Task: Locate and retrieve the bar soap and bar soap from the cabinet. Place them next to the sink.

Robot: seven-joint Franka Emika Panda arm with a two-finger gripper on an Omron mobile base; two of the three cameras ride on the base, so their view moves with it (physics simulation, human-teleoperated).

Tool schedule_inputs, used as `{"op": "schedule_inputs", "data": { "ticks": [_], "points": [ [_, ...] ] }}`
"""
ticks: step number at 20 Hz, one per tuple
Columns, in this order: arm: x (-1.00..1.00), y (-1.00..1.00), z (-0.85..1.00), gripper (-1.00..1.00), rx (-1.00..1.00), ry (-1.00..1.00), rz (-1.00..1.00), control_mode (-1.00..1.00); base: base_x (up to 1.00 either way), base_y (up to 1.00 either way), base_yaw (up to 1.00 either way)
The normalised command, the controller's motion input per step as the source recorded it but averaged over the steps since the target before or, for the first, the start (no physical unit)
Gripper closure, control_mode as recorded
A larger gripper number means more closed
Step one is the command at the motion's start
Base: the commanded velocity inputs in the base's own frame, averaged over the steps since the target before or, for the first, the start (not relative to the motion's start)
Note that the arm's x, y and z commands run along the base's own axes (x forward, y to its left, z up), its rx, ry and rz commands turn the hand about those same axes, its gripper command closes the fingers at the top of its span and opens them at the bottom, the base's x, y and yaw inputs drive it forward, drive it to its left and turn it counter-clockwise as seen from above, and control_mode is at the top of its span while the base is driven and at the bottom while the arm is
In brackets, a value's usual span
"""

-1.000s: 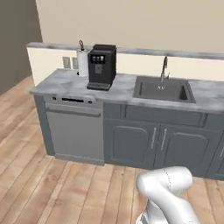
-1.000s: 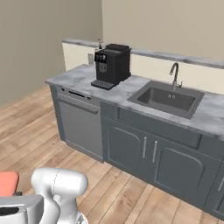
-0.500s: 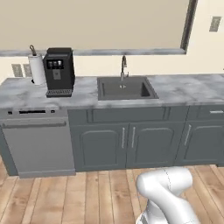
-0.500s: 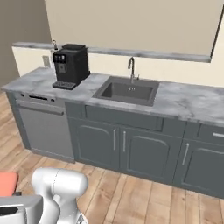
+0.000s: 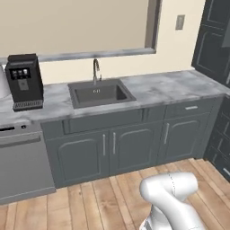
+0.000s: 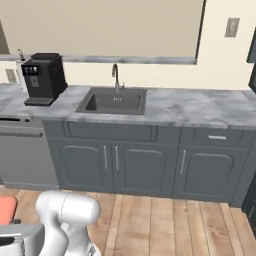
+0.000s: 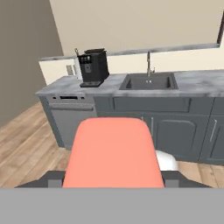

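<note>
A flat coral-pink bar soap (image 7: pixel 111 153) sits close before the hand camera, and my gripper (image 7: pixel 112 180) is shut on it, one dark fingertip (image 7: pixel 53 178) showing at each side. The same bar soap (image 6: pixel 6 209) peeks in low at the left edge of the right base view, well short of the counter. The dark grey sink (image 5: pixel 117 93) (image 6: pixel 98 103) (image 7: pixel 148 82) with its gooseneck faucet (image 5: pixel 95 69) lies in the marble counter ahead. The dark slate-grey cabinet (image 5: pixel 215 40) (image 6: pixel 252 60) rises at the far right.
A black coffee machine (image 5: pixel 24 81) (image 6: pixel 44 76) (image 7: pixel 94 68) stands on the counter left of the sink. A dishwasher (image 5: pixel 22 164) sits under it. Grey marble counter (image 5: pixel 166 87) stretches right of the sink. Grey base doors with silver handles (image 6: pixel 110 157) face the wooden floor.
The whole picture has shifted: the base has turned to the right, so the sink now sits near the middle and the dark cabinet has come into view. The soap stays gripped.
</note>
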Motion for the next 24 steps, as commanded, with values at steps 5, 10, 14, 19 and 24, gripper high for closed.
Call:
{"op": "schedule_inputs", "data": {
  "ticks": [5,10,14,19,24],
  "points": [
    [0.00,0.00,0.00,1.00,0.00,0.00,0.00,1.00,0.30,0.39,-0.24],
    [0.00,0.00,0.00,1.00,0.00,0.00,0.00,1.00,0.25,0.50,-0.27],
    [0.00,0.00,0.00,1.00,0.00,0.00,0.00,1.00,0.27,0.50,-0.26],
    [0.00,0.00,0.00,1.00,0.00,0.00,0.00,1.00,0.47,0.26,-0.11],
    [0.00,0.00,0.00,1.00,0.00,0.00,0.00,1.00,0.52,0.34,-0.07]
  ]
}}
